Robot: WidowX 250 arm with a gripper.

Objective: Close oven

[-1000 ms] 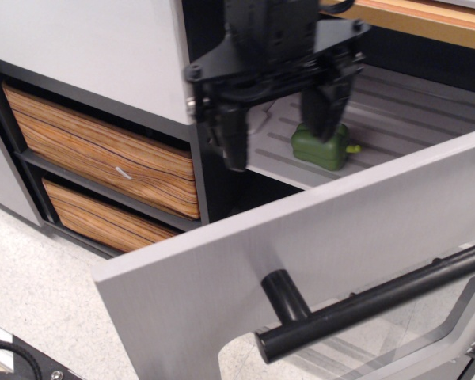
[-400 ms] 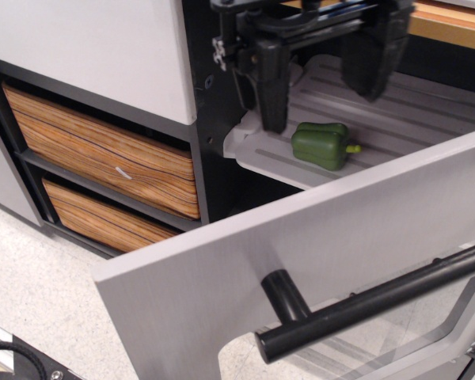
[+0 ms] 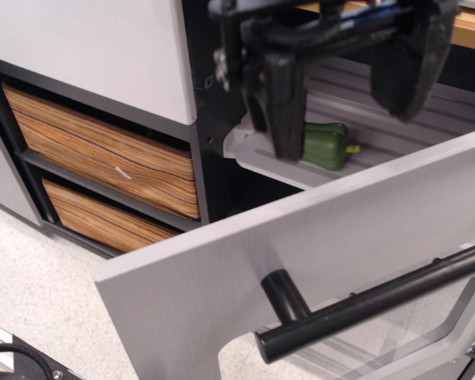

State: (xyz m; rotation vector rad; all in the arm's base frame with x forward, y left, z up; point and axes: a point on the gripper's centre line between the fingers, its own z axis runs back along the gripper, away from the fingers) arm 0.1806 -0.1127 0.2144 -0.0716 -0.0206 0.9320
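- Presently: oven (image 3: 222,293) door hangs open, black bar handle (image 3: 364,305) forward.
- End effector (image 3: 344,99) spread wide, empty, above rack.
- Green pepper (image 3: 326,145) on ribbed rack (image 3: 396,119).

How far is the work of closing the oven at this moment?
Nothing looks done yet: the oven door hangs wide open, its black handle untouched. The green pepper lies on the rack inside. In hand: the gripper is open above the rack and holds nothing. Left: reach the door and push it shut.
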